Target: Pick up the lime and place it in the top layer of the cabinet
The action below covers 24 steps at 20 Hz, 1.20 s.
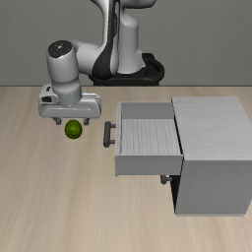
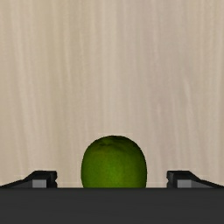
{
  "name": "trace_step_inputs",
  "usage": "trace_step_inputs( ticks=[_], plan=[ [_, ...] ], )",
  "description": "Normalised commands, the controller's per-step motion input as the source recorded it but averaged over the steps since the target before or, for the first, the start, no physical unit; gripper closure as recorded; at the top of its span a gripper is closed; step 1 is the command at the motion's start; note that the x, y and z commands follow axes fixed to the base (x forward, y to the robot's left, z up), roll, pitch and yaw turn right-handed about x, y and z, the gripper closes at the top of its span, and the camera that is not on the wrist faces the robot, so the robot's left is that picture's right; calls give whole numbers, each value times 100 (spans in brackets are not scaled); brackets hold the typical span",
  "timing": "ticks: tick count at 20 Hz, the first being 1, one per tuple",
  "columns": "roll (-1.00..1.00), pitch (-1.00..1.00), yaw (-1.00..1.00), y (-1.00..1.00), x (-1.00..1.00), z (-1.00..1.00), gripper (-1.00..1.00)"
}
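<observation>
Obs: claw [image 1: 71, 119] is hanging directly over the lime [image 1: 73, 128], which is sitting on the worktop [image 1: 39, 197] toward the exterior view's left, well apart from the cabinet [image 1: 212, 148] on the exterior view's right. Wrist view: lime [image 2: 114, 163] is lying centred btwn the two fingertips [image 2: 39, 178], w/ a gap of worktop showing on each side, so the fingers are standing wide apart and gripping nothing. Centring looks deliberate: w/ the fruit on the midline, both pads should be meeting it at the same moment on closing, so a round thing isn't getting nudged sideways & rolling. The cabinet's top drawer [image 1: 148, 138] is standing pulled out toward the lime, handle [image 1: 109, 133] facing it and tray open from above, which is prob. why a drop-in from overhead is feasible w/o opening anything first. Judgement: step in hand is align/approach for the grasp; pick not yet done, placing not begun. Next move is calling for a straight descent until the fingers are straddling the lime's widest part, then closing. Risks: closing too high on the curve & the lime squirting out; clipping the handle during transfer.
</observation>
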Motion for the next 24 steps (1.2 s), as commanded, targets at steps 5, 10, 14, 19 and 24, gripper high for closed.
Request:
trace_step_inputs(
  ticks=[5,10,14,19,24],
  plan=[
    [0,0,0,0,-20,-80,-100],
    [0,0,0,0,0,0,100],
    [0,0,0,0,0,25,100],
    [0,0,0,0,0,20,100],
    [0,0,0,0,0,100,100]
  ],
)
